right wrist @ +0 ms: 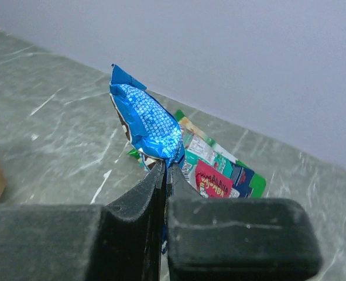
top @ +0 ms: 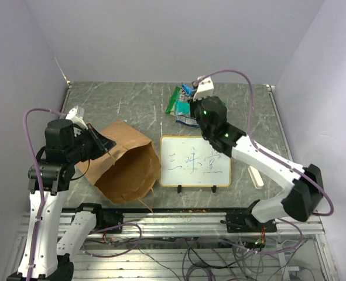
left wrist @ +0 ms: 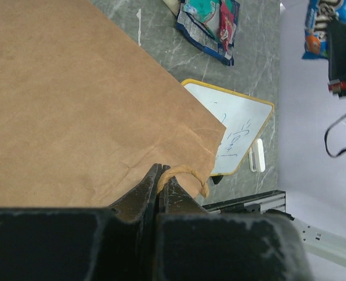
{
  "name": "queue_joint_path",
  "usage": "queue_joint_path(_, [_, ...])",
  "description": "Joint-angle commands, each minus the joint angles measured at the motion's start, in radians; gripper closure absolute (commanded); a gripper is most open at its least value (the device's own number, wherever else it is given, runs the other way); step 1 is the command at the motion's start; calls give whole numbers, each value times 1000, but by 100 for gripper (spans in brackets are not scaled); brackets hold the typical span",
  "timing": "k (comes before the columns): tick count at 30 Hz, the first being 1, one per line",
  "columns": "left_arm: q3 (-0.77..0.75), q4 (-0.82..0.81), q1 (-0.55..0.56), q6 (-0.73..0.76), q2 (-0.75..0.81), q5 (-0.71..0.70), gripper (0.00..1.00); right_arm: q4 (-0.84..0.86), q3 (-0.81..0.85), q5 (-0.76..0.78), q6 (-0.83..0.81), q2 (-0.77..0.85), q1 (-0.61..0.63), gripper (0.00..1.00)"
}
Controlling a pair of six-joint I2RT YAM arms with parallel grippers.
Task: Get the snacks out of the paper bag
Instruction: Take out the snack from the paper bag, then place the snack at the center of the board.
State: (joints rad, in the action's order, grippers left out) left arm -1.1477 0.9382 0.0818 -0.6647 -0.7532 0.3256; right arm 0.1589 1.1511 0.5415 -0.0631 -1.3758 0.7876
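Top view / bag: the paper bag [top: 126, 161] lies on its side on the table [top: 120, 99], just left of the whiteboard [top: 195, 162], open end toward the near edge.
Top view / left: my left gripper [top: 105, 143] sits at the bag's left edge. I can't read the finger gap from here.
Top view / right: my right gripper [top: 188, 91] is over the far part of the table, above the snack pile [top: 181, 109]. Its load shows only as a speck of blue.
Top view / eraser [top: 255, 175]: a white block right of the whiteboard, next to my right arm.
Left wrist / grip: my fingers are pinched tight on the string handle [left wrist: 184, 174] at the bag's rim. Only this view shows that.
Left wrist / bag: brown paper fills most of the frame, and the inside is hidden.
Left wrist / far: the blue packet [left wrist: 319, 26] hangs in the air at top right, cut off by the frame edge.
Right wrist / grip: my fingers are clamped on the blue packet's lower end, and the packet is clear of the table.
Right wrist / pile: green, red and dark-blue packets lie flat beyond it, partly hidden by the packet and my fingers.
Right wrist / bag: only a brown sliver shows at the left edge.
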Motion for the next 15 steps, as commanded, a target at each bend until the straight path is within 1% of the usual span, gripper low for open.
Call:
queue_joint_path(1, [-20,-3,-8,0,13,17,93,-218,136,26,391,-124,-94,100])
queue_joint_path(3, [-26,-6,-8,4,17,10,93,-275,189,-36,526,-172,-160,100])
queue_joint_path(6, [-60,23,-8,25,-11,12,93,-297,210,-129,645,-214,-233,100])
queue_joint_path(9, [-57,27,-8,30,-19,25,93,-261,183,-190,735,-244,-286,100])
queue_joint_path(12, [-55,16,-8,25,-3,7,93,-245,195,-275,829,-302,-361,100])
queue_joint_path(15, [-73,29,-7,37,-14,6,93,-215,217,-355,895,-362,-386,100])
